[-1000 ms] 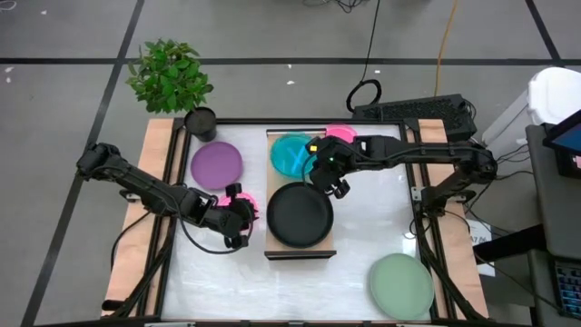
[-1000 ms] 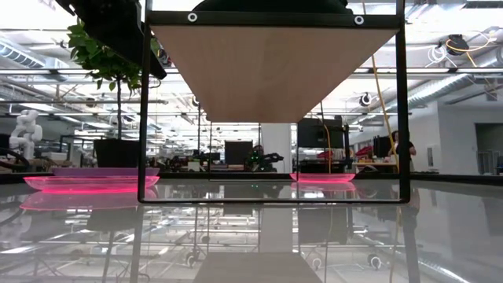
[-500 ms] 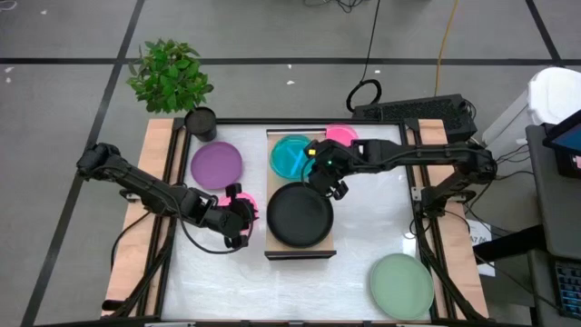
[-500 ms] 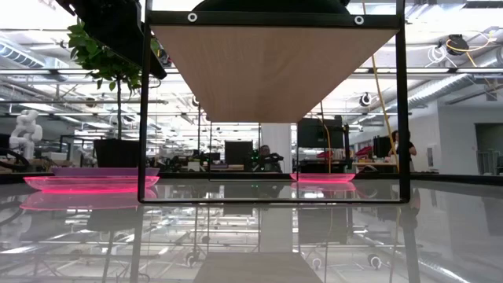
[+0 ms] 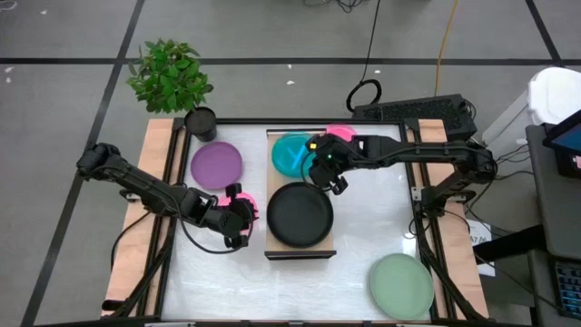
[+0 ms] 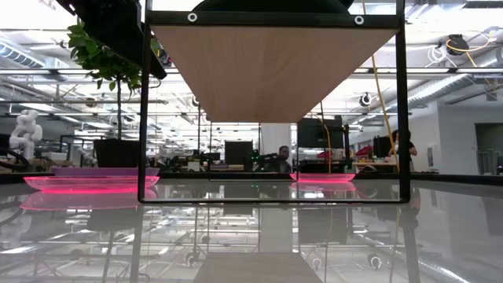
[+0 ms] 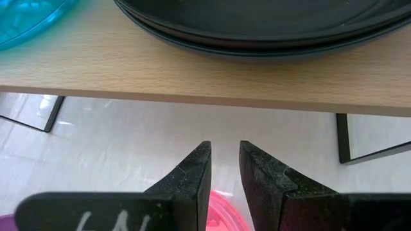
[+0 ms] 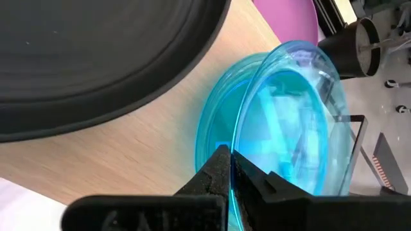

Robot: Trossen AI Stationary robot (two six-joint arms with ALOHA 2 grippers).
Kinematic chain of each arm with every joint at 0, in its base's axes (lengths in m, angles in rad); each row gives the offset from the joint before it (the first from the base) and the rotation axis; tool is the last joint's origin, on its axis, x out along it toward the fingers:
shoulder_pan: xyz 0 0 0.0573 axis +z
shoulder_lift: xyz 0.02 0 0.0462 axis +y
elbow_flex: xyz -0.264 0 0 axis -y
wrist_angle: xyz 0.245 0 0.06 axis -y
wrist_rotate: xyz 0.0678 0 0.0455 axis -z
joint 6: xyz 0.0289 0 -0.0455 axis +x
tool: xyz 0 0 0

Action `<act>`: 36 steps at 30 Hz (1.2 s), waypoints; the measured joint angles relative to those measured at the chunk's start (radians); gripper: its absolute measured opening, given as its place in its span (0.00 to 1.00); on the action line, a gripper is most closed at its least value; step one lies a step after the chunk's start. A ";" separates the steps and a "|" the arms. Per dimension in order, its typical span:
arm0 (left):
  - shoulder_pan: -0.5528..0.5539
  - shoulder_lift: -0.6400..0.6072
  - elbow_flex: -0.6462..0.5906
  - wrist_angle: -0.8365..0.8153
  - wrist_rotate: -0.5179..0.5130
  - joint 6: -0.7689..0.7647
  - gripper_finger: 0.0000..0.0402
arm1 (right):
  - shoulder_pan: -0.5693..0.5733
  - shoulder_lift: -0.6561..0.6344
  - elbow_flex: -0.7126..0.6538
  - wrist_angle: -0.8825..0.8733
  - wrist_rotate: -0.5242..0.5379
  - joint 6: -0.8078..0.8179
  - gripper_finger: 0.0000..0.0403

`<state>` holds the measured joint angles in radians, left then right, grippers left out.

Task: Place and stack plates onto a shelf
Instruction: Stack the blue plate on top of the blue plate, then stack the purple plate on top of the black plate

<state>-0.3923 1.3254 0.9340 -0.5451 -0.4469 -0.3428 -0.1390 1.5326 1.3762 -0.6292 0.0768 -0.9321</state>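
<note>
The shelf (image 5: 324, 250) is a light-wood board raised on a black frame at the table's middle. Dark plates (image 5: 300, 215) sit stacked on its near half. On its far half a translucent cyan plate (image 8: 215, 138) lies flat, and my right gripper (image 5: 312, 163) is shut on a second cyan plate (image 8: 302, 122) tilted over it. My left gripper (image 7: 225, 151) hovers left of the shelf above a pink plate (image 5: 243, 202). Its fingers stand slightly apart, with the table and the pink plate's rim showing between them. My right gripper pinches the tilted cyan plate's rim (image 8: 239, 192) between its two fingers, which lie across the edge. They come slanting down from the table's right side. The plate tilts over the flat cyan plate, its far part raised; whether the two plates touch I cannot tell.
A purple plate (image 5: 216, 164) lies flat at the far left and another pink plate (image 5: 340, 133) behind the shelf. A sage-green plate (image 5: 400, 285) rests at the near right corner. A potted plant (image 5: 170, 74) stands at the far left corner. Wooden rails (image 5: 154, 182) flank the table.
My right gripper has eased a little down and toward the table's far left corner, carrying the tilted cyan plate with it over the shelf's far half.
</note>
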 joint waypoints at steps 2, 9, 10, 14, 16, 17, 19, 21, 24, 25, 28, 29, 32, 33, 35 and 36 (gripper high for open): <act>0.000 0.000 0.000 0.000 0.000 0.000 0.22 | 0.000 0.000 0.000 -0.001 -0.002 0.001 0.00; 0.000 0.000 0.000 0.000 0.000 -0.007 0.22 | 0.000 0.000 0.000 -0.004 -0.003 0.008 0.06; 0.000 0.000 0.000 0.000 0.000 -0.007 0.22 | 0.000 0.000 0.000 -0.003 -0.003 0.011 0.08; 0.000 0.000 0.000 -0.001 0.000 -0.007 0.22 | 0.000 0.000 0.000 -0.003 -0.002 0.019 0.16; -0.001 0.000 0.000 -0.001 0.000 -0.009 0.22 | 0.005 -0.003 0.000 0.001 -0.001 0.029 0.19; -0.001 0.000 0.000 -0.001 0.000 -0.011 0.22 | 0.009 -0.006 0.000 0.001 0.000 0.030 0.20; -0.001 0.000 0.000 -0.002 0.000 -0.011 0.22 | 0.018 -0.019 0.000 0.003 0.008 0.030 0.22; -0.001 0.000 0.000 -0.003 0.000 -0.012 0.22 | 0.031 -0.031 0.000 0.010 0.033 0.030 0.23; -0.001 0.000 0.000 -0.006 0.001 -0.027 0.22 | 0.049 -0.058 -0.001 0.012 0.077 0.031 0.25; -0.001 0.000 0.000 -0.005 0.001 -0.031 0.22 | 0.056 -0.072 -0.001 0.011 0.092 0.035 0.25; -0.006 0.000 0.000 -0.005 0.002 -0.043 0.22 | 0.082 -0.115 -0.001 0.007 0.136 0.115 0.25; -0.009 0.000 0.000 -0.006 0.002 -0.046 0.22 | 0.094 -0.130 -0.001 -0.002 0.136 0.157 0.25; -0.024 0.000 0.000 -0.006 0.002 -0.059 0.22 | 0.133 -0.183 -0.001 -0.051 0.132 0.314 0.24; -0.030 0.000 0.000 -0.006 0.002 -0.065 0.22 | 0.146 -0.198 -0.001 -0.070 0.132 0.376 0.24; -0.041 0.000 0.000 -0.007 0.004 -0.086 0.22 | 0.174 -0.231 -0.001 -0.114 0.130 0.489 0.23; -0.049 0.000 0.000 -0.007 0.005 -0.097 0.22 | 0.190 -0.243 -0.001 -0.146 0.130 0.544 0.23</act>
<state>-0.4418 1.3254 0.9340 -0.5526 -0.4423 -0.4400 0.0512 1.2891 1.3754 -0.7757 0.2070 -0.3877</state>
